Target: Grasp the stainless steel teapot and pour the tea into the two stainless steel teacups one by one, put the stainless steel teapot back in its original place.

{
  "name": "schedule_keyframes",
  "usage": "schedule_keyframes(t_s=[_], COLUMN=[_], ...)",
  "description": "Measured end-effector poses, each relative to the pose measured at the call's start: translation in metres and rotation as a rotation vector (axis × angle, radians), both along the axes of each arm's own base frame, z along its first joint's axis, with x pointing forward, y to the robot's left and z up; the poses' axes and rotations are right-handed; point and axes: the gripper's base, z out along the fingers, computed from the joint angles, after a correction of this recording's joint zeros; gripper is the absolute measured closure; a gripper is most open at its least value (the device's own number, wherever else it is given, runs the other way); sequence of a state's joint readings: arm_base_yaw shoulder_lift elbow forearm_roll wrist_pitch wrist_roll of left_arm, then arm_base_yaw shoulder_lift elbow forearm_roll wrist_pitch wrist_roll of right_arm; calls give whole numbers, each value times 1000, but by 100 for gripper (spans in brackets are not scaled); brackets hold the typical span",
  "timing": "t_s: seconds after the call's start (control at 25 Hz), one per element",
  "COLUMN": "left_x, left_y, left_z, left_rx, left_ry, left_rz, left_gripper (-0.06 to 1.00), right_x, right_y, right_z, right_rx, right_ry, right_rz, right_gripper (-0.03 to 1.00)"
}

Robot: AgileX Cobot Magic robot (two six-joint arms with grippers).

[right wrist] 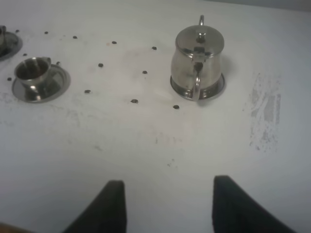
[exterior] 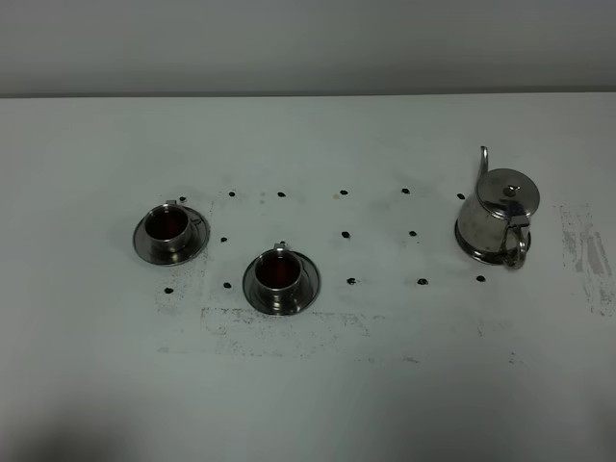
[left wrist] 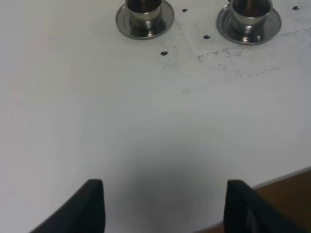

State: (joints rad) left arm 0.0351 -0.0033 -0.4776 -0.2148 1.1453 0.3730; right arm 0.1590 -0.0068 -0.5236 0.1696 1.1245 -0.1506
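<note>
Nearest the lens in each wrist view are two dark fingers spread wide with bare counter point(exterior: 318, 395) between them: the left tool point(left wrist: 163, 206) and the right tool point(right wrist: 167, 206) are both open and grip nothing. Neither arm appears in the high view.

On the right side of the counter stands the stainless steel teapot point(exterior: 499, 219), upright on its flared base, lid down, well apart from both tools. Its loop handle point(right wrist: 195, 86) faces the right tool, and its thin spout point(exterior: 482, 162) points away toward the far edge, so its handle-to-spout axis runs almost straight along my right arm's line of approach. I judge the right arm the nearer one, and the only one with the pot in its wrist view.

On the left side sit the two stainless steel teacups, each on its own saucer: the left teacup point(exterior: 168, 225) farther left, and the middle teacup point(exterior: 280, 272) toward the centre and closer to the near edge. Both show reddish-brown tea point(exterior: 279, 270) inside in the high view. The left wrist view catches only their lower halves.

Small dark dots point(exterior: 346, 235) mark the counter between cups and pot, and scuffed patches point(exterior: 585, 245) lie beside the pot.

Judging by the filled cups and the standing pot, I read the pouring as done and the pot as set down.
</note>
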Motion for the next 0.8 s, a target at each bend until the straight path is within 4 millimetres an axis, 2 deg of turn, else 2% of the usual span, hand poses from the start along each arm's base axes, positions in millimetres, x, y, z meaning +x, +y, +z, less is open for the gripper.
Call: schedule_keyframes(t_s=[0.8], left_x=[0], left_y=[0], left_z=[0], left_rx=[0], left_ry=[0], left_rz=[0], left_gripper=[42], right_x=[0], right_y=[0], right_z=[0], right_rx=[5], right_ry=[0], right_rz=[-3], right_gripper=[58])
